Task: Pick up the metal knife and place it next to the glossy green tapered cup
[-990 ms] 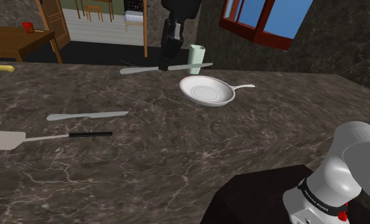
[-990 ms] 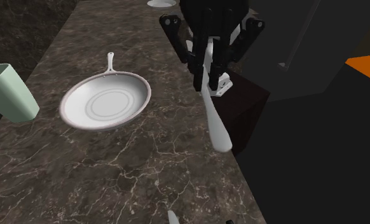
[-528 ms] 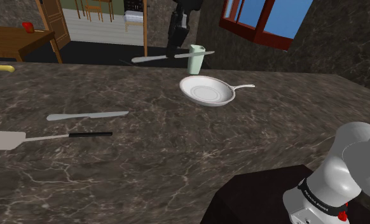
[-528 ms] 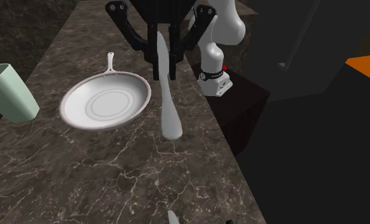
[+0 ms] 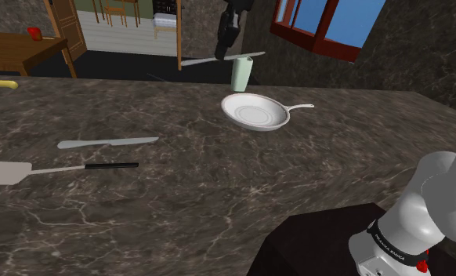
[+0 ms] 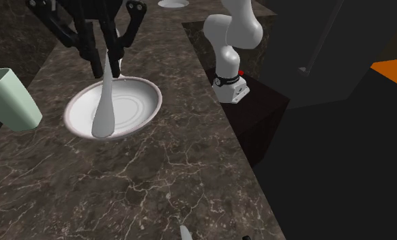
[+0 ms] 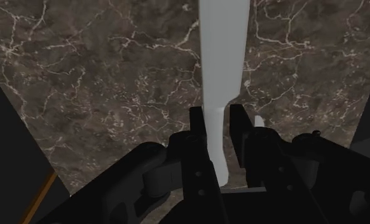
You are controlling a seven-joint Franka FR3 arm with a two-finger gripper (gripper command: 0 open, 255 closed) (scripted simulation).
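My gripper (image 5: 222, 55) is shut on a plain grey knife (image 5: 246, 56) and holds it level in the air, right in front of the pale green tapered cup (image 5: 241, 76). In the second exterior view the gripper (image 6: 106, 67) hangs over the white frying pan (image 6: 146, 102), and the knife (image 6: 104, 109) points down across the pan, a short way from the cup (image 6: 9, 99). The wrist view shows both fingers (image 7: 197, 129) clasping the knife (image 7: 223, 57) near its handle, dark marbled counter beneath.
A second grey knife (image 5: 107, 143) and a spatula with a black handle (image 5: 58, 168) lie on the counter (image 5: 218, 180) at the shoulder view's left. The frying pan (image 5: 242, 121) sits just in front of the cup. The arm's base (image 6: 230, 76) stands on its dark box.
The gripper has carried the knife toward the cup: up and right in the shoulder view, leftward in the second exterior view, from beside the pan to above it.
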